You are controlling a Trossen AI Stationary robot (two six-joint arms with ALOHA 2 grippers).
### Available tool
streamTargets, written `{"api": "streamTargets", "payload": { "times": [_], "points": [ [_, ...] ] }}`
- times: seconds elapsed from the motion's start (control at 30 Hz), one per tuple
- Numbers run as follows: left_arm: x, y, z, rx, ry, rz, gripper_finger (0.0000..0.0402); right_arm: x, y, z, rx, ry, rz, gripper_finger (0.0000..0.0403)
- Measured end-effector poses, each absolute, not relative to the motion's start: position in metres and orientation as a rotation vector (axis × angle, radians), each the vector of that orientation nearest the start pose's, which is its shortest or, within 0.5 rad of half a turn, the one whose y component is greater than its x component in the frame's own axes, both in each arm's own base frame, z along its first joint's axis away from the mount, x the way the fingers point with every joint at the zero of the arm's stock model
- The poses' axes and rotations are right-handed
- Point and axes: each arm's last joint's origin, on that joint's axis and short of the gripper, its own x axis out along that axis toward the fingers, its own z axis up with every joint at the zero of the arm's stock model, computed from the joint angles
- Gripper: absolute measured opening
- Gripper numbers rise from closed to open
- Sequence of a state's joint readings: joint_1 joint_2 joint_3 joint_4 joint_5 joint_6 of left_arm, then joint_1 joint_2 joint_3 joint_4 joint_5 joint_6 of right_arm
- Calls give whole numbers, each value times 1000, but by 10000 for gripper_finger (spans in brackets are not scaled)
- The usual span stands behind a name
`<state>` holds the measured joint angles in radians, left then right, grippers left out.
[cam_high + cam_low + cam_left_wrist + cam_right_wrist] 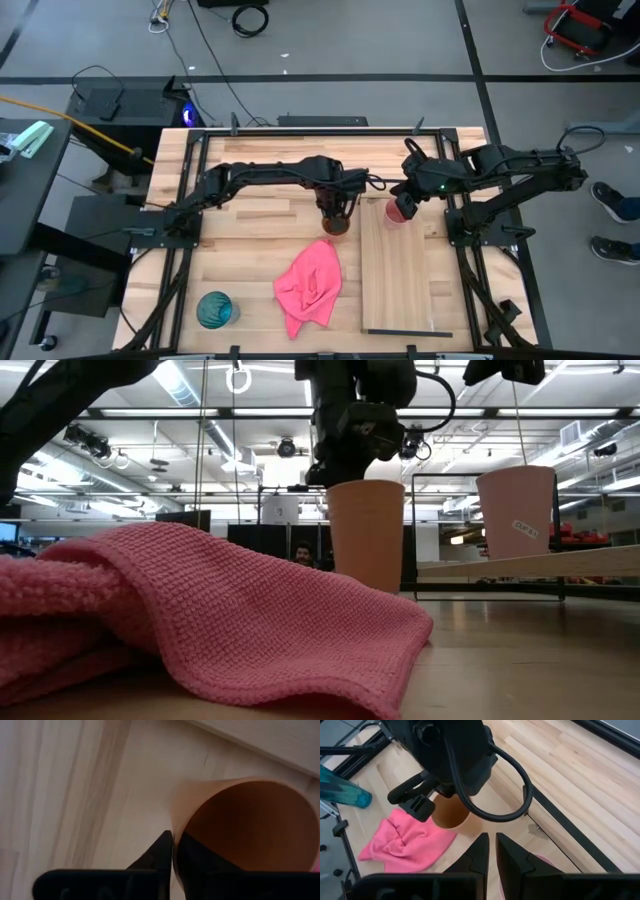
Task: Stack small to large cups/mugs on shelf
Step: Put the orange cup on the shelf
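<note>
Pink cloth (200,610) foremost, orange-brown cup (337,224) rim between left gripper (336,213) jaws

We see a gray floor (330,60) with black cables (250,18), and long bright ceiling lights (190,385) above us.

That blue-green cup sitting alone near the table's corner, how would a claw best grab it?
The teal cup stands upright with its mouth open to the camera overhead, apart from the pink cloth. Probably best to come straight down and pinch its rim wall, one finger inside, one outside.
</note>
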<state>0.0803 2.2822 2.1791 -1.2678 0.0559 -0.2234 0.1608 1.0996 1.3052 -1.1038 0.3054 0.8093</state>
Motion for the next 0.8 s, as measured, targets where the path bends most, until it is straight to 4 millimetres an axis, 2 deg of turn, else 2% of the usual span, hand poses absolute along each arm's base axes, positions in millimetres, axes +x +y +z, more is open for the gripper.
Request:
{"api": "streamTargets", "payload": {
  "times": [0.5, 0.6, 0.8],
  "points": [
    [460, 35, 245, -295, 1359, 183, 101, 186, 21, 373, 547, 761, -474, 41],
    [458, 35, 255, -300, 1354, 185, 112, 186, 21, 373, 547, 761, -474, 41],
    [459, 35, 293, -299, 1246, 173, 133, 186, 21, 373, 547, 761, -474, 41]
  ]
}}
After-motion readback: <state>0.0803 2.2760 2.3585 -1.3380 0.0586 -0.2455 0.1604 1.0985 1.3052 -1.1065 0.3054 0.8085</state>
